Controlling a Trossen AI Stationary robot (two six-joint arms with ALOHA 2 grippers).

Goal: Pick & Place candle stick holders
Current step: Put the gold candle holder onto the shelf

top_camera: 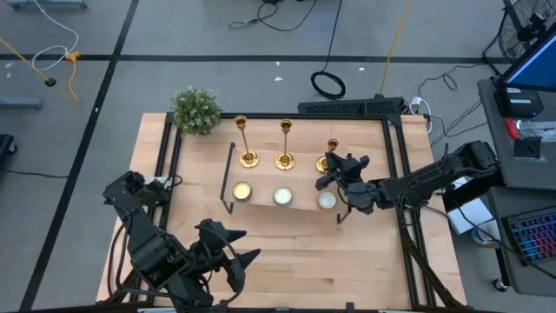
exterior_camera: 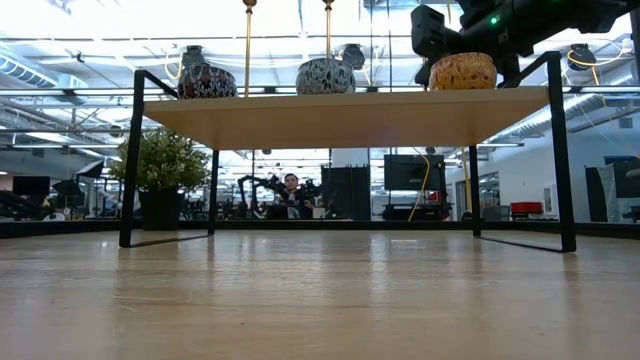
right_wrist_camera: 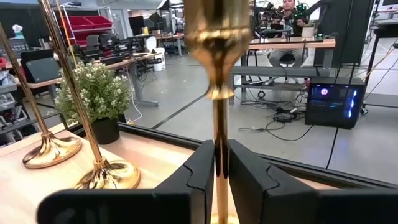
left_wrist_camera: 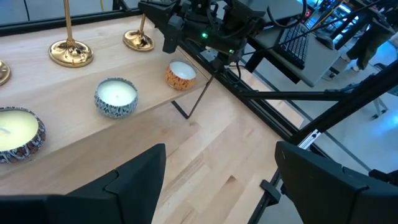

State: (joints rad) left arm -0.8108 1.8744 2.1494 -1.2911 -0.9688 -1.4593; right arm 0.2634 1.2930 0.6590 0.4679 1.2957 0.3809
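Observation:
Three gold candle stick holders stand upright on a wooden shelf with a black wire frame: left, middle and right. Each rests on its round base. My right gripper reaches in level from the table's right side and is shut on the right one's stem. My left gripper hangs open over the table's near left part, well clear of the shelf and holding nothing. In the low view only the two free stems show; the third is hidden behind my right gripper. My right gripper pinches the right candle stick holder's thin stem between its two fingers, a little below the cup. The fingers come level from the table's right side and lie across the stem. The holder stands upright, its base on the shelf top.
Three candles in patterned tins line the shelf's near edge. A small potted plant stands at the table's far left corner. A black frame runs around the tabletop. Bare wood lies near the front edge.

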